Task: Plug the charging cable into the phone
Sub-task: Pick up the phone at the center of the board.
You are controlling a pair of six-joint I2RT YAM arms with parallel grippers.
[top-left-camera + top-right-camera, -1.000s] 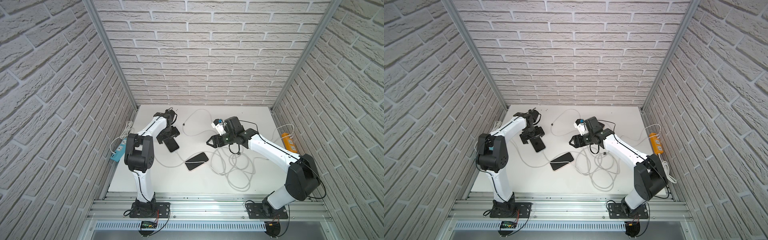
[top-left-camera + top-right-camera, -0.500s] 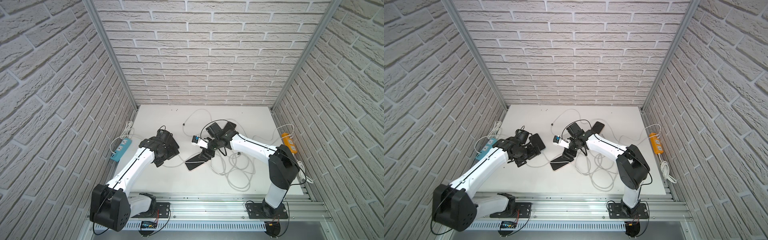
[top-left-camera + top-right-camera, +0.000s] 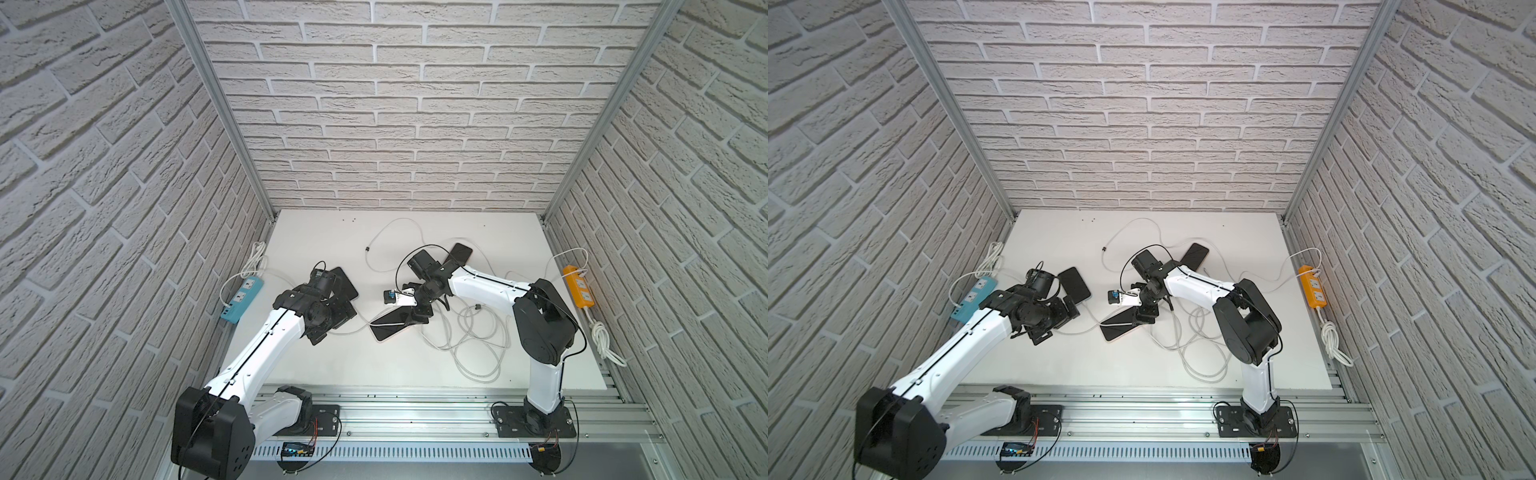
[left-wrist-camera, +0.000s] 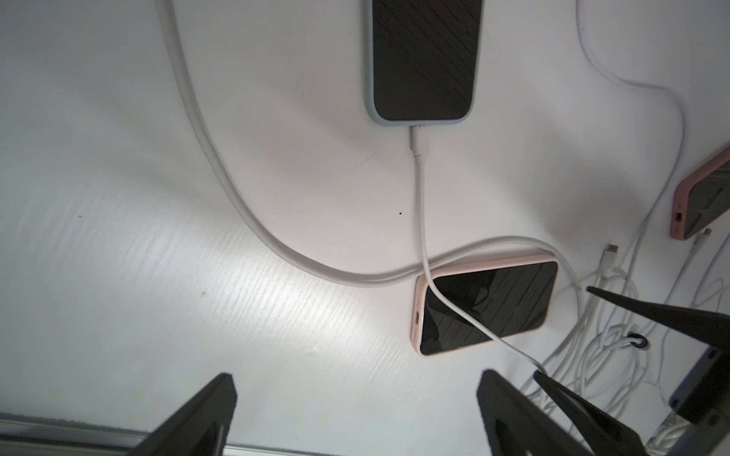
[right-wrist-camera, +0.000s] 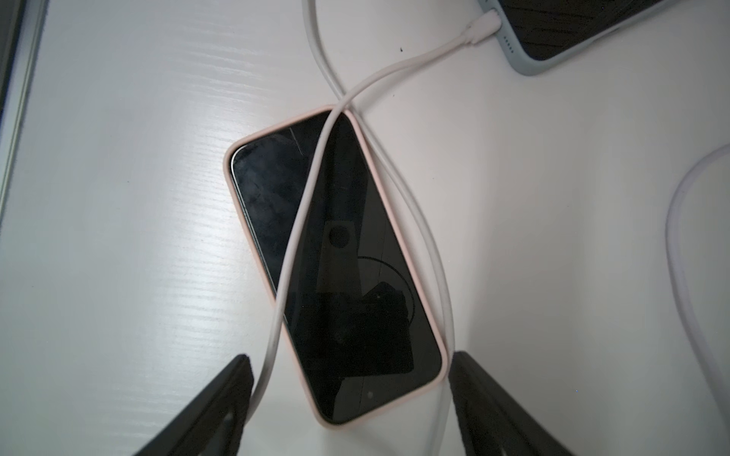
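- Right gripper (image 5: 349, 355) spread wide, straddling the pink-cased black phone (image 5: 355, 276), gripping nothing.
- White charging cable (image 5: 306, 205) draped across its screen.
- Left gripper (image 4: 355, 375) hangs released, empty.

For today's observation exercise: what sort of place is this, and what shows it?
Probably a robotics test cell: two robot arms bolted to an aluminium rail, a white table boxed by brick-patterned panels, phones and cables laid out.
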